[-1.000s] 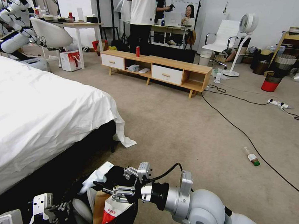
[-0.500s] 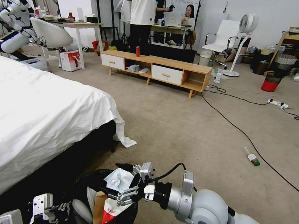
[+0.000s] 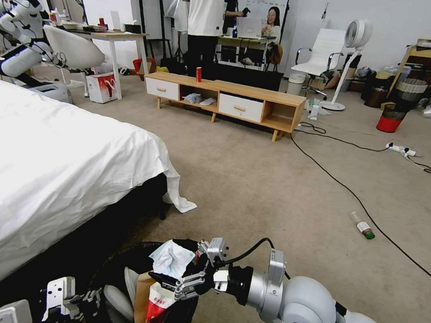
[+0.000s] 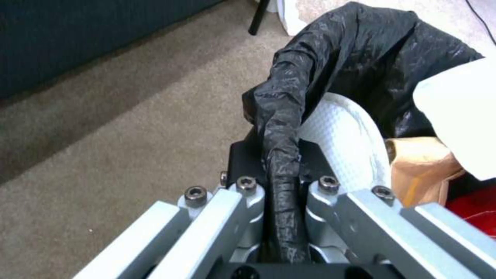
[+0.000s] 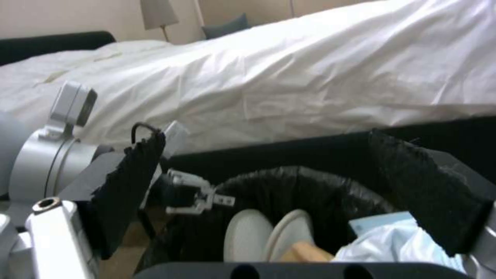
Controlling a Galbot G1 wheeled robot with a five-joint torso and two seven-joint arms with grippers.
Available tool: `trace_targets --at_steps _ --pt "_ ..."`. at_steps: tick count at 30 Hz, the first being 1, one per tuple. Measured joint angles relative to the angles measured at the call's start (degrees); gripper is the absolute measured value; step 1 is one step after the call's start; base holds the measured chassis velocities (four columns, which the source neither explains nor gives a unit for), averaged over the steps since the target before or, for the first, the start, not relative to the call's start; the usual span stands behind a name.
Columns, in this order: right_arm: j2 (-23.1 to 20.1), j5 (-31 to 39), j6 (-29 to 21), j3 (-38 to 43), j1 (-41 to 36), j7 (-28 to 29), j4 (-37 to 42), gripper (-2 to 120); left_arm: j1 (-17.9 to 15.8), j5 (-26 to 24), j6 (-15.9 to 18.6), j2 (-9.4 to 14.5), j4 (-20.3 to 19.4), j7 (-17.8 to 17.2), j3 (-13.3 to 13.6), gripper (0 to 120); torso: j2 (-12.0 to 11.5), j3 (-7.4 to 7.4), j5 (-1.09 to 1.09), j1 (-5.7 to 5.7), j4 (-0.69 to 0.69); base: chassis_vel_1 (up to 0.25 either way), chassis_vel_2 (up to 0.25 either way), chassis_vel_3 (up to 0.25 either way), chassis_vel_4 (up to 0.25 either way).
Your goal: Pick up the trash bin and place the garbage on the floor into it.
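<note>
The trash bin (image 3: pixel 118 267), black with a black liner, stands low in the head view beside the bed. My left gripper (image 4: pixel 281 186) is shut on its liner-covered rim (image 4: pixel 281 128), and it also shows at that rim in the right wrist view (image 5: pixel 193 193). My right gripper (image 3: pixel 174 263) hovers over the bin's mouth, open, with its black pads (image 5: pixel 129 186) wide apart and nothing between them. Garbage lies in the bin: a pale-blue tissue (image 3: pixel 172 258) on top, a brown paper bag (image 3: pixel 143 292) and a red-white snack packet (image 3: pixel 158 310). A clear green-capped bottle (image 3: pixel 364 227) lies on the floor (image 3: pixel 271 193) to the right.
The white-sheeted bed (image 3: pixel 56 163) fills the left side. A black cable (image 3: pixel 348 192) runs past the bottle. Farther off stand a low wooden cabinet (image 3: pixel 228 99) with an upright red can (image 3: pixel 198 74), and a red-bottomed mesh bin (image 3: pixel 391 117).
My right gripper let go of the tissue, which now rests on top of the bin's contents, and drew back slightly to the right. The left gripper kept its hold on the rim.
</note>
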Motion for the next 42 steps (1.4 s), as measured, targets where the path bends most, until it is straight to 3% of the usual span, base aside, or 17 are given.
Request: trace_targets --at_steps 12,22,26,32,42 --pt "0.6 -0.2 2.1 3.5 0.2 0.4 0.4 100 -0.2 -0.2 0.0 0.0 0.0 0.0 -0.1 4 0.0 0.0 0.0 0.0 0.0 0.0 0.0 0.0 0.0" --pt "2.6 1.2 0.8 15.0 -3.3 9.3 0.1 100 -0.2 -0.2 -0.2 -0.6 0.0 0.2 -0.3 4 0.0 0.0 0.0 0.0 0.0 0.0 0.0 0.0 0.0" --pt "3.5 -2.8 -1.5 19.6 -7.6 16.4 -2.7 100 0.0 -0.2 -0.2 -0.6 0.0 0.2 -0.8 4 0.0 0.0 0.0 0.0 0.0 0.0 0.0 0.0 0.0" --pt "6.1 -8.3 -3.2 21.4 -11.6 20.8 -7.8 100 0.2 -0.4 -0.2 -0.1 0.0 0.1 -1.7 4 0.0 0.0 0.0 0.0 0.0 0.0 0.0 0.0 0.0" --pt "7.3 -13.4 -5.0 21.7 -13.9 21.3 -13.0 100 0.8 -0.7 -0.2 0.3 0.0 0.0 -2.8 4 0.0 0.0 0.0 0.0 0.0 0.0 0.0 0.0 0.0"
